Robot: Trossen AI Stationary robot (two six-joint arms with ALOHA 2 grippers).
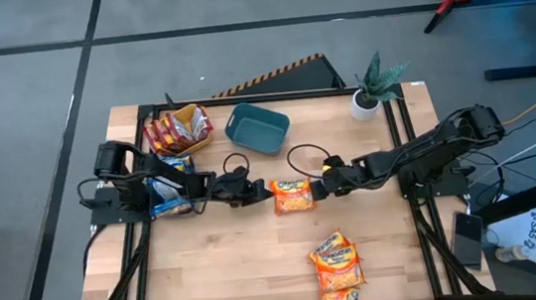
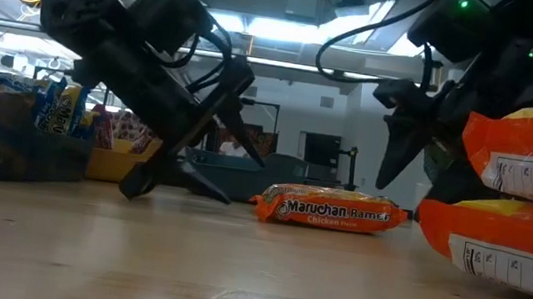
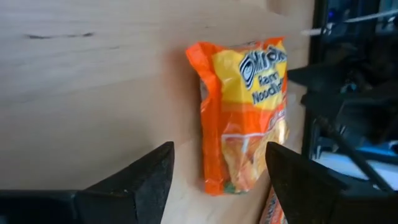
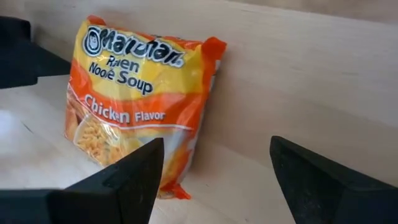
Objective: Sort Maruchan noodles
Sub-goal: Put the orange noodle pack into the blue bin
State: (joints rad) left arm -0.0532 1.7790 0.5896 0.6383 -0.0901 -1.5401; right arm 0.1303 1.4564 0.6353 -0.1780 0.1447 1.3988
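Light wooden table (image 1: pixel 220 265): orange Maruchan chicken packet (image 1: pixel 293 195) flat at centre; orange packet pile (image 1: pixel 336 263) near front edge; teal bin (image 1: pixel 257 128), potted plant (image 1: pixel 367 103) at back.

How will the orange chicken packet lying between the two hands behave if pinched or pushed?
The orange chicken packet lies flat on the table, so it shouldn't roll or tip. Its glossy, crinkled wrapper looks slippery and may slide when pushed. It probably lifts easily, though a hard pinch could crack the noodles.

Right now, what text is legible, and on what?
"Maruchan Ramen Noodle Soup", "Chicken Flavor": front of the orange packet at mid-table.
"Maruchan Ramen", "Chicken": its edge in the low view.
"SAS": white tag off the table's right.
Fine print on the near orange stack and the bin packets: too blurred to read.
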